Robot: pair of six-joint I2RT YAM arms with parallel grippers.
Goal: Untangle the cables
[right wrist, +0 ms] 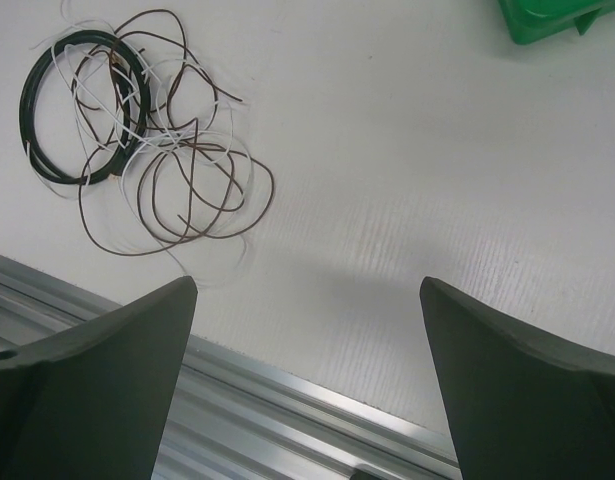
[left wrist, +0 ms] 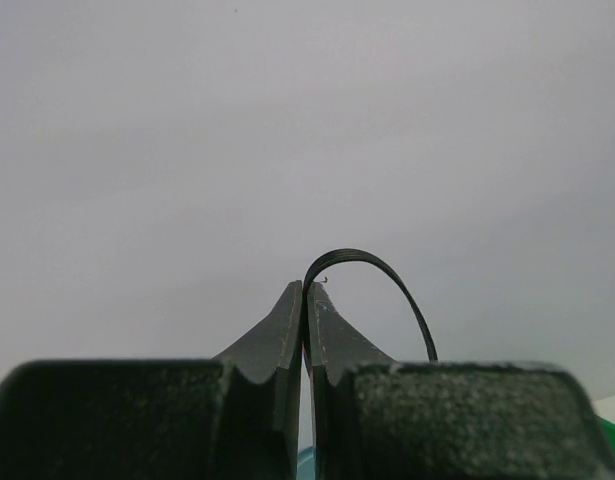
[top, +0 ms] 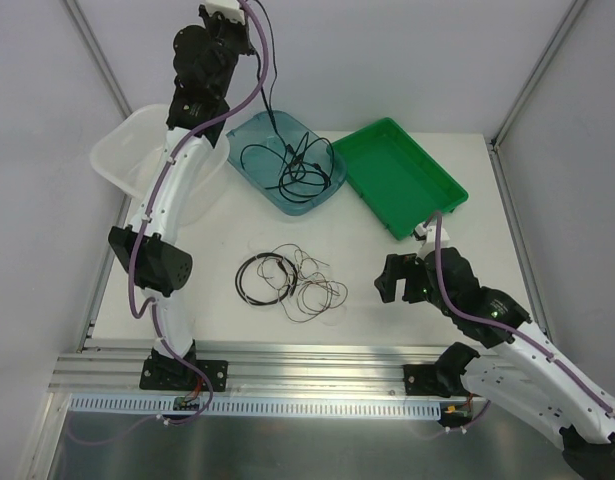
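Observation:
High over the back of the table, my left gripper [top: 227, 14] is shut on a black cable [top: 271, 95]. That cable hangs down into the blue tray [top: 255, 128], where its coils [top: 297, 165] lie. In the left wrist view the jaws [left wrist: 305, 290] are pressed together, and the cable [left wrist: 367, 262] arches out above their tips. A tangle of cables [top: 287, 280] lies on the white table: a black coil [right wrist: 47, 120] with brown loops [right wrist: 197, 190] and thin white wire. My right gripper [top: 392, 280] hovers open to the right of the tangle, with nothing between its fingers [right wrist: 157, 330].
A green tray [top: 402, 175] stands at the back right; its corner [right wrist: 557, 20] shows in the right wrist view. A clear plastic tub [top: 122, 155] sits at the back left behind the left arm. The metal rail [top: 307, 365] runs along the table's near edge.

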